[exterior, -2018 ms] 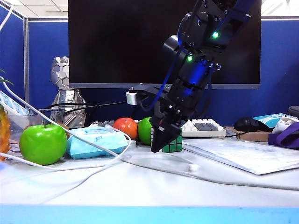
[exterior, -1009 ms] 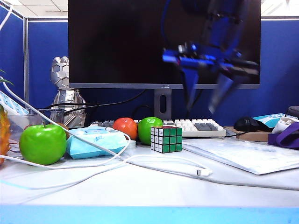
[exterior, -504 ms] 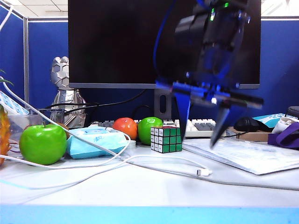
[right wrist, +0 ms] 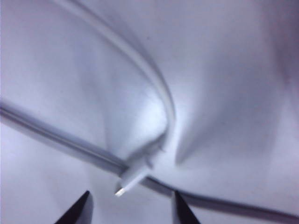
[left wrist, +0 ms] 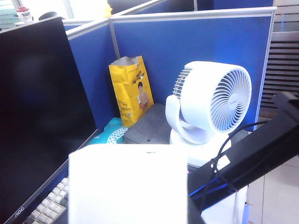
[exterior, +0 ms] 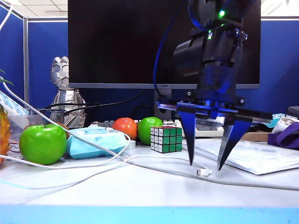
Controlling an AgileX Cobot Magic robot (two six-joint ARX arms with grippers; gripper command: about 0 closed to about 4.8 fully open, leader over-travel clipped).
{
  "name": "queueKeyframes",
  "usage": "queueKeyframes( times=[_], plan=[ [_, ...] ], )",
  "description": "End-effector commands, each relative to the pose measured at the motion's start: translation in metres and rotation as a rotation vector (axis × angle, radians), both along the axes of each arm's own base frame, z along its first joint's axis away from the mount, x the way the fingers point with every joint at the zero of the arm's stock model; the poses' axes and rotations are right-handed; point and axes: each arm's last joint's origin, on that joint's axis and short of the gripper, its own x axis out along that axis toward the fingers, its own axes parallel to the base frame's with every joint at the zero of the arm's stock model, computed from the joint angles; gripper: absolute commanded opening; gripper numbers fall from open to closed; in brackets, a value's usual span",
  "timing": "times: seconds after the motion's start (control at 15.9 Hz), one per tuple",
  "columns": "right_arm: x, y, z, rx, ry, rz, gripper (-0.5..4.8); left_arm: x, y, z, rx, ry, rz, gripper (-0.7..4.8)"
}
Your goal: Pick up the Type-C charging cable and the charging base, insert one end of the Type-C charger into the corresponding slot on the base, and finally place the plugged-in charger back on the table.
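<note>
Hovering over white table [exterior: 140, 191]: right gripper [exterior: 205, 165], fingers apart; left unseen.

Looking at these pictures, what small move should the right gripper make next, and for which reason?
Probably lower a little further and close on the cable's plug. The right gripper hangs open just above the table, its fingertips on either side of the plug in the right wrist view, not touching it. The left gripper appears to hold the white charging base up high, waiting.
</note>
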Motion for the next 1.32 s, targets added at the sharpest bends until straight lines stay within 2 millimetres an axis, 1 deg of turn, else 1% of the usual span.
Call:
queueKeyframes(
  times=[0.06, 0.38, 0.57, 0.76, 1.07, 1.32],
  plan=[
    [0.004, 0.004, -0.004, 0.031, 0.0, -0.043, 2.2, -0.003, 0.002, 0.004, -0.023, -0.02, -0.007, -0.06],
    [0.008, 0.006, -0.019, 0.017, 0.034, -0.061, 2.2, -0.003, 0.002, 0.003, -0.015, -0.012, -0.007, -0.06],
    [0.009, 0.006, -0.024, 0.01, 0.047, -0.08, 2.2, -0.005, 0.004, 0.004, -0.015, -0.012, -0.007, -0.06],
    [0.011, 0.004, -0.024, 0.008, 0.047, -0.112, 2.2, -0.005, 0.004, 0.004, -0.016, -0.013, -0.007, -0.06],
    [0.014, -0.005, -0.024, 0.007, 0.086, -0.198, 2.2, -0.005, 0.004, 0.004, -0.016, -0.012, -0.02, -0.06],
    [0.016, -0.006, -0.024, 0.005, 0.099, -0.288, 2.2, -0.006, 0.004, 0.004, -0.019, -0.011, -0.052, -0.06]
  ],
)
